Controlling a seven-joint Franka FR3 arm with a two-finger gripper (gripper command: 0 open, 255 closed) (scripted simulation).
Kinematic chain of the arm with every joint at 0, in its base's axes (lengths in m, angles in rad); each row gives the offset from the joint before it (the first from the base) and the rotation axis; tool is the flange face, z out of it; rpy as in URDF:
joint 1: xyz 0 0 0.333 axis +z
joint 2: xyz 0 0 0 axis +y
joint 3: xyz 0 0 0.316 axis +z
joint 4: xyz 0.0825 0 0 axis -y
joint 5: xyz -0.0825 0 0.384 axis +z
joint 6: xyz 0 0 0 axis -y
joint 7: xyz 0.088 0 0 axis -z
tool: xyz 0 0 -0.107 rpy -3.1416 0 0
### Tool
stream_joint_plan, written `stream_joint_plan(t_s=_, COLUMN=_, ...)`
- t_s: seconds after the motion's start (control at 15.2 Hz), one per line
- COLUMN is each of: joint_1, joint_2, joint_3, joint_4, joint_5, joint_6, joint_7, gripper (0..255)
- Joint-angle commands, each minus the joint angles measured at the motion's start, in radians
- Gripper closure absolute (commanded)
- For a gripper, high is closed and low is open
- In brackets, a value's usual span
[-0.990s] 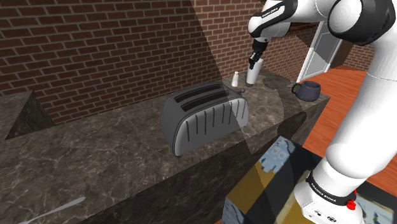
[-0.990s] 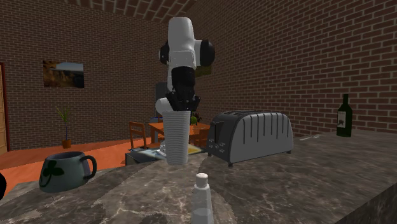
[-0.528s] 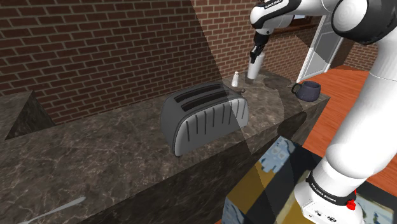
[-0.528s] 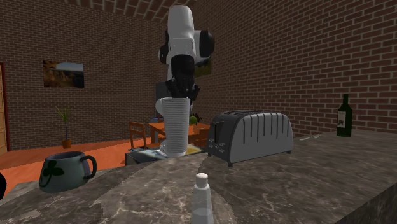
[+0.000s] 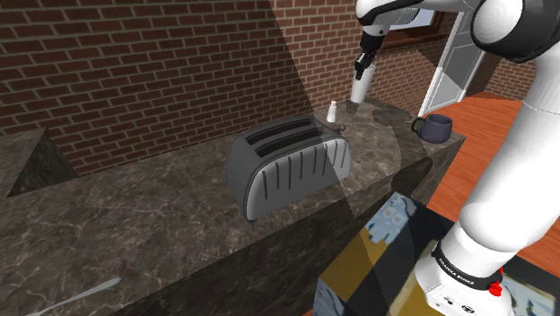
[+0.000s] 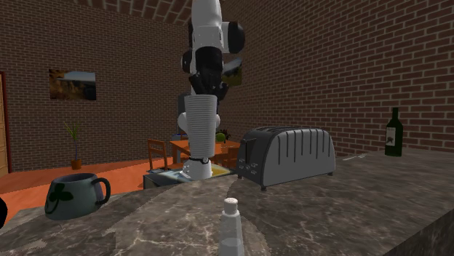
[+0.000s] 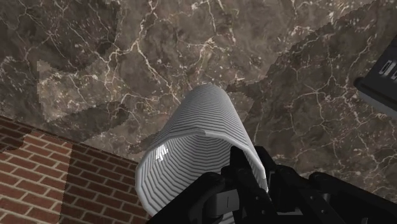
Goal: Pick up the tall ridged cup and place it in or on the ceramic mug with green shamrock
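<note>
Raised since the earlier frame, the tall white ridged cup hangs clear above the dark marble tabletop, near its wall-side edge. The black tool pinches the cup's rim. The cup is judged light and rigid; the rim hold suits lowering it into the grey shamrock mug.

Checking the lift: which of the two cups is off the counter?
The tall ridged white cup, clasped at its rim by the gripper, hangs clear above the marble counter; the squat shamrock mug stands on it.
</note>
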Motion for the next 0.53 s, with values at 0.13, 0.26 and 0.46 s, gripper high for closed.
stream_joint_plan(t_s=0.13, joint_1=-0.033, joint_2=-0.029, joint_3=-0.025, joint_4=-0.012, joint_5=0.004, joint_6=-0.019, joint_7=-0.06, gripper=255)
stream_joint_plan(t_s=0.26, joint_1=-0.056, joint_2=-0.044, joint_3=-0.043, joint_4=-0.021, joint_5=0.008, joint_6=-0.027, joint_7=-0.103, gripper=255)
stream_joint_plan(t_s=0.46, joint_1=-0.091, joint_2=-0.06, joint_3=-0.072, joint_4=-0.025, joint_5=0.017, joint_6=-0.042, joint_7=-0.169, gripper=255)
